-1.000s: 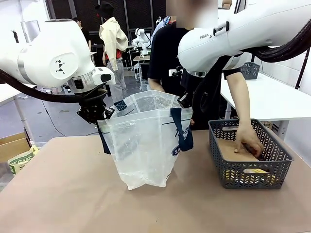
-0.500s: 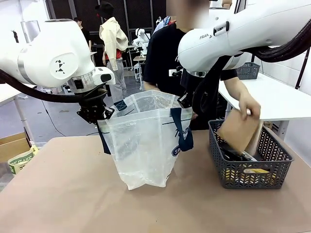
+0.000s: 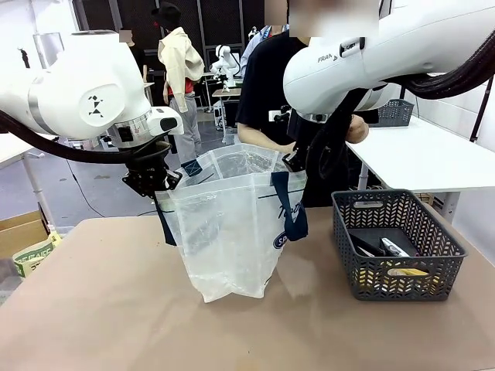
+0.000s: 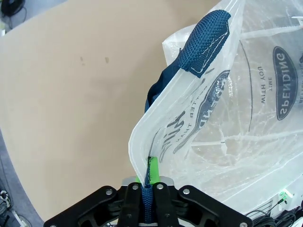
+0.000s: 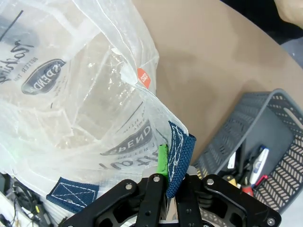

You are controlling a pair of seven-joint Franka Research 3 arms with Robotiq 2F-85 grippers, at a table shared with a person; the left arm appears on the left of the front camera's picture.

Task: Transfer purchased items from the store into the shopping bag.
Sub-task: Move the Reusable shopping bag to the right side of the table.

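The shopping bag [image 3: 228, 232], frosted plastic with navy straps, stands open in the middle of the table. My left gripper [image 3: 156, 182] is shut on its left rim beside a strap [image 4: 147, 187]. At the right rim, my right gripper [image 3: 297, 161] is shut on the plastic edge and strap end [image 5: 176, 163]. The store, a dark grey basket [image 3: 398, 282], sits to the bag's right. Purchased items lie inside it: a white-and-blue tube [image 3: 396, 248], a yellow object [image 3: 406, 272] and dark pieces [image 3: 365, 246]. The person's hand [image 3: 357, 130] is raised behind my right arm.
The person [image 3: 267, 85] stands at the far side between bag and basket. A white table [image 3: 425, 158] with another grey basket [image 3: 398, 112] is at the back right. A cardboard box [image 3: 22, 230] sits off the table's left edge.
The person's hand lifted a flat brown cardboard piece out of the basket and rose behind my right arm. Both grippers and the bag stayed still.
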